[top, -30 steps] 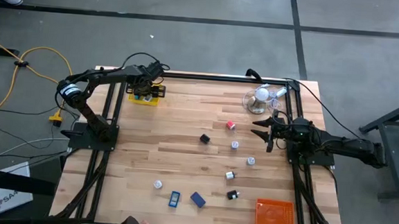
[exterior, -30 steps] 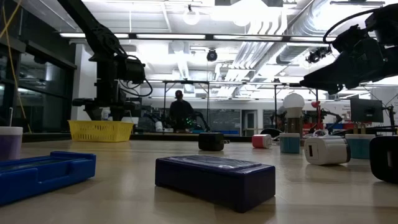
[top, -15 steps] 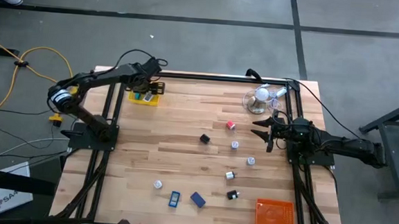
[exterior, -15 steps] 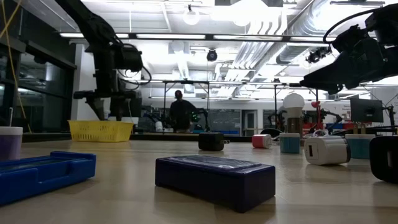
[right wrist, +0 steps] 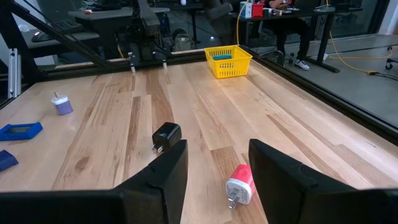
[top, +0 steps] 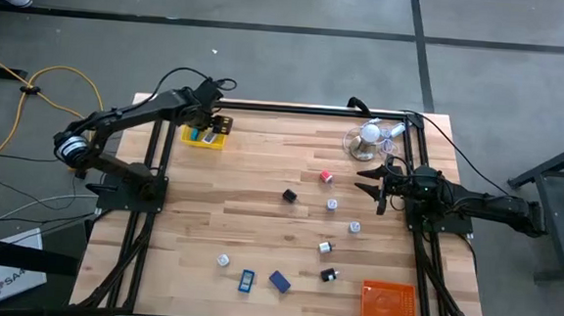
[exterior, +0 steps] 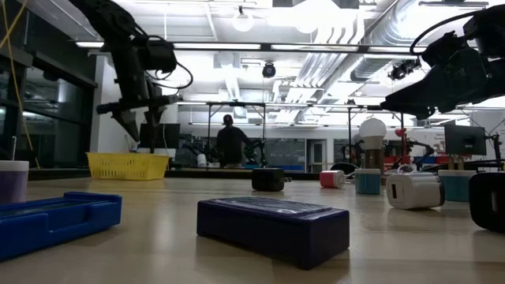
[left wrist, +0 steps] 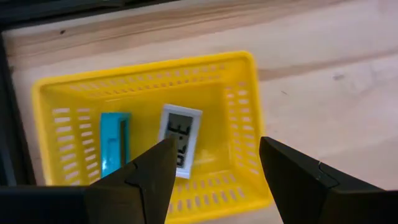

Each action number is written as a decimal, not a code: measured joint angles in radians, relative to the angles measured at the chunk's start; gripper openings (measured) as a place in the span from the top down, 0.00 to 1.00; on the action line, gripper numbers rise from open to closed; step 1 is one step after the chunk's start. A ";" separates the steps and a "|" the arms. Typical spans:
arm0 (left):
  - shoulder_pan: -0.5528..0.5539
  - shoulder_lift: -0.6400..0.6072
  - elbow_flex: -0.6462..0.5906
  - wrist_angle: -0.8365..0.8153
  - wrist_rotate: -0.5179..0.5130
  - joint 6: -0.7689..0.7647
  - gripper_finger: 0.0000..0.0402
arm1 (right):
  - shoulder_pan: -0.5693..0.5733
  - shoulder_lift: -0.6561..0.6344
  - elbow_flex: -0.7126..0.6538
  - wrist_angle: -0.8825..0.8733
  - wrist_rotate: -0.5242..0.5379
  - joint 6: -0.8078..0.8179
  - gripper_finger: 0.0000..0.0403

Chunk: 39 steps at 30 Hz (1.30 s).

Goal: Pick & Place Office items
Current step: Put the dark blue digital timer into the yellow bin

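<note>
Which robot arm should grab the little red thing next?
Probably the right. The right gripper hangs open, empty, beside the red piece, which shows just past its fingers. The left gripper is open above the yellow tray, far away.

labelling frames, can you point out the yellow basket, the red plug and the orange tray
yellow basket (left wrist: 245,118), left wrist view, on its perforated side wall
red plug (right wrist: 239,184), right wrist view, mid body
orange tray (top: 389,303), high view, on its mesh floor

We look straight down on a table strewn with office items.

Our left gripper (top: 208,124) hovers over the yellow tray (top: 205,136); our right gripper (top: 371,182) waits near the red bit (top: 326,176), the orange tray (top: 388,303) well apart.
</note>
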 joint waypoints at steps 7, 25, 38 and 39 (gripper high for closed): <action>-0.060 -0.021 0.000 0.008 0.092 0.100 0.45 | 0.000 0.000 0.000 0.000 0.000 0.000 0.61; -0.309 -0.021 0.000 0.047 0.324 0.376 0.45 | 0.000 0.000 0.000 0.000 0.000 0.000 0.61; -0.632 -0.018 0.000 0.221 0.222 0.397 0.45 | 0.000 0.000 0.000 0.000 0.000 0.000 0.61; -0.663 -0.018 0.000 0.240 0.193 0.411 0.45 | 0.000 0.000 0.000 0.000 0.000 0.000 0.61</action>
